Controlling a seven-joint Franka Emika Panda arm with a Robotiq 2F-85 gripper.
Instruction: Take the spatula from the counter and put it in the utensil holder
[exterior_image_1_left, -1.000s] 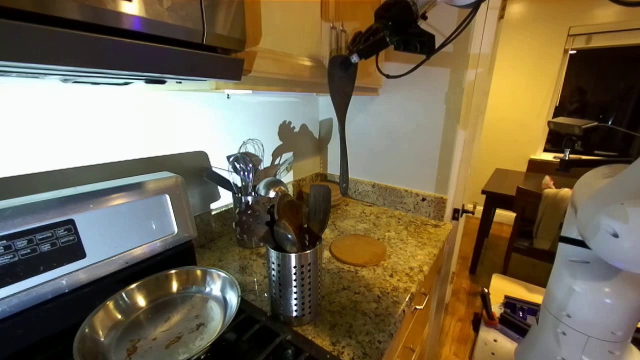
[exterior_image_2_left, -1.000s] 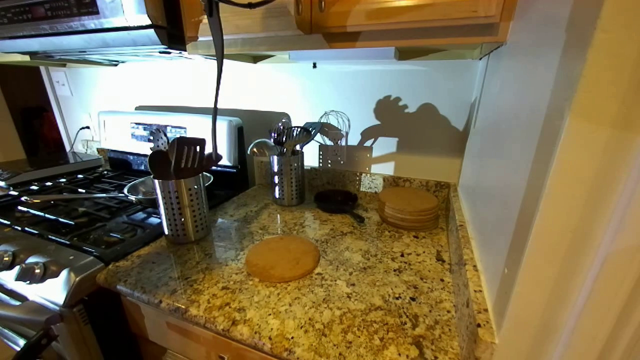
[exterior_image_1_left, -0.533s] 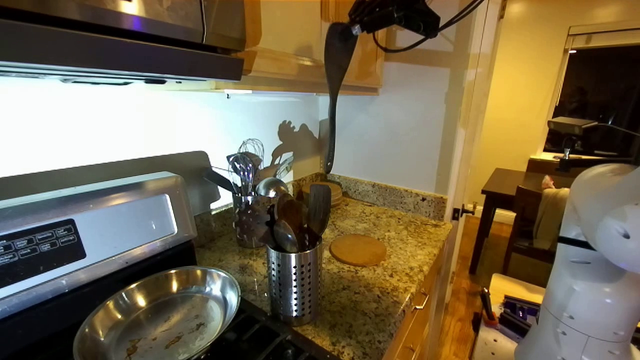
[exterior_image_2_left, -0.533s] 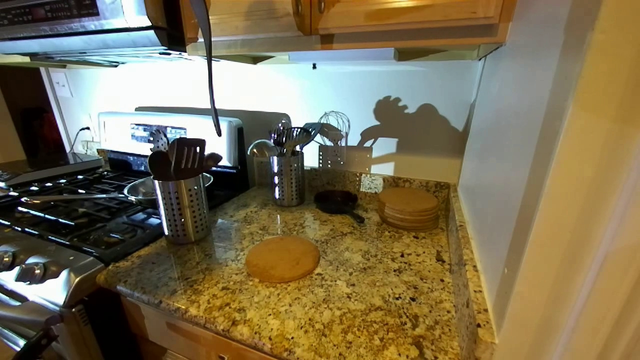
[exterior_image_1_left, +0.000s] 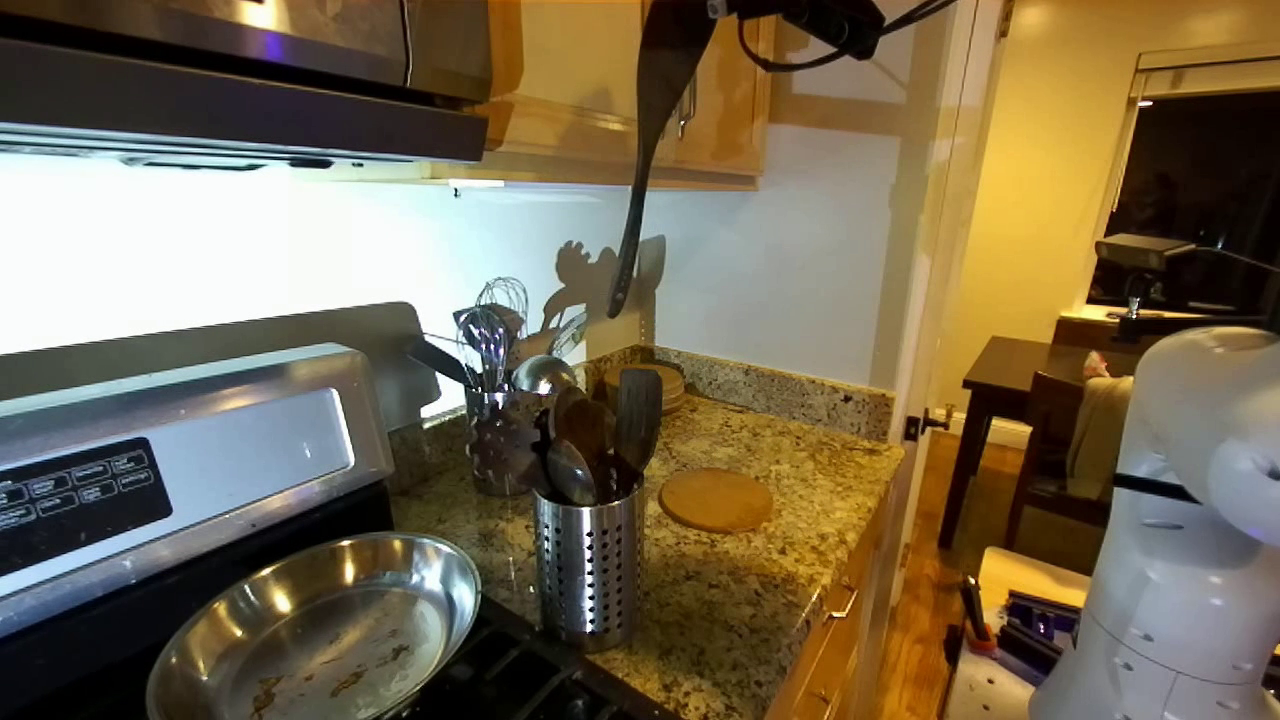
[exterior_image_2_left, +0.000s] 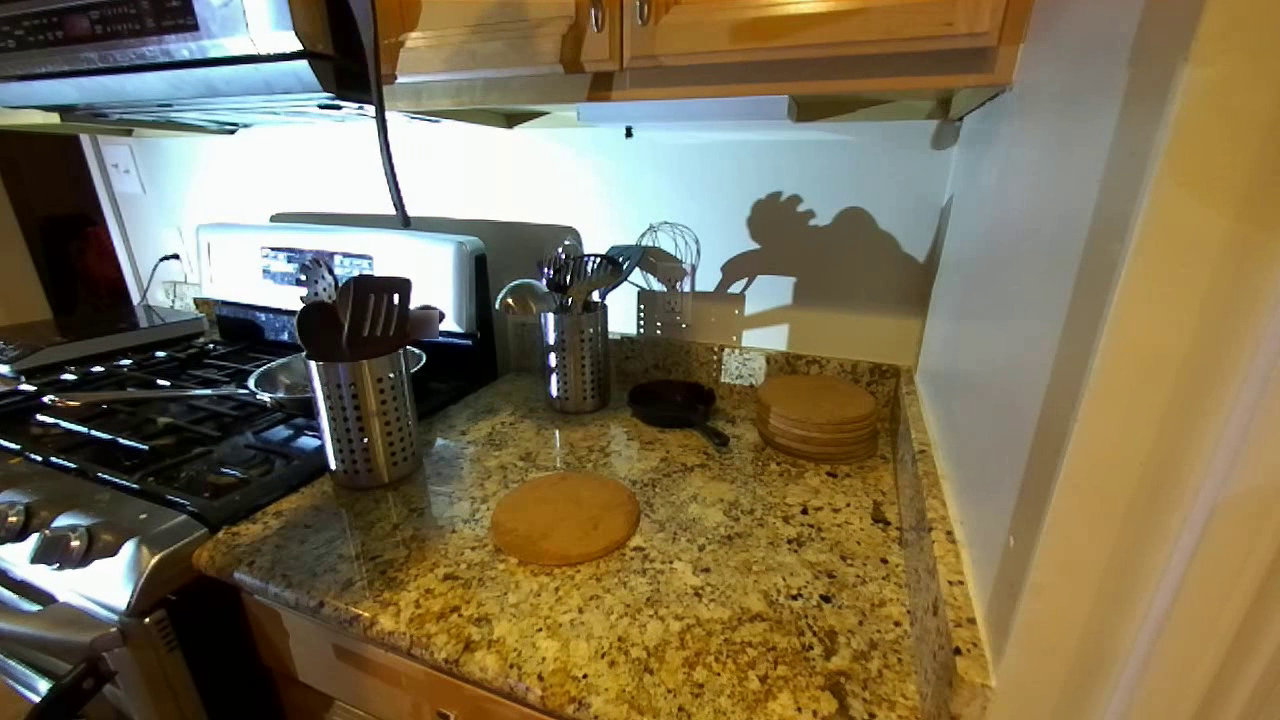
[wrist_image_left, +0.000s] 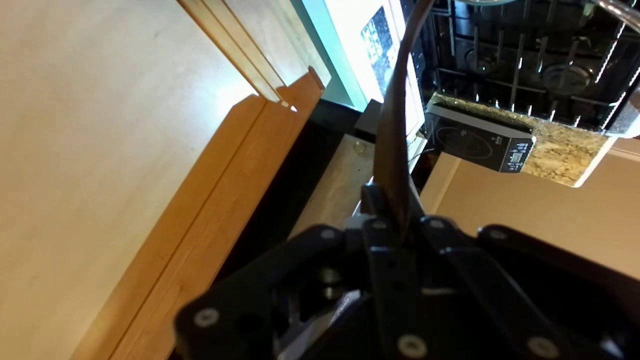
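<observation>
The brown spatula (exterior_image_1_left: 655, 120) hangs in the air with its wide head up and its thin handle slanting down. My gripper (wrist_image_left: 391, 201), in the wrist view, is shut on the spatula's head; the handle reaches away toward the top. At the upper edge of an exterior view the head and gripper are partly cut off. Below stands the steel utensil holder (exterior_image_1_left: 590, 575), upright on the granite counter (exterior_image_2_left: 740, 560) and filled with several utensils. The handle's lower end is higher than those utensils and apart from them in both exterior views.
Farther back is a similar perforated cylinder (exterior_image_2_left: 577, 365) with whisks and a ladle. A steel frying pan (exterior_image_1_left: 320, 625) sits on the stove. Wooden cabinets (exterior_image_2_left: 820, 35) and a microwave (exterior_image_1_left: 230, 90) hang overhead. A wooden disc (exterior_image_2_left: 565, 517), stacked discs (exterior_image_2_left: 818, 420) and a small black pan (exterior_image_2_left: 672, 402) lie on the counter.
The gripper has risen with the spatula. The handle's lower end has swung up and leftward in both exterior views, so the spatula hangs more slanted. The utensil holder has stayed put.
</observation>
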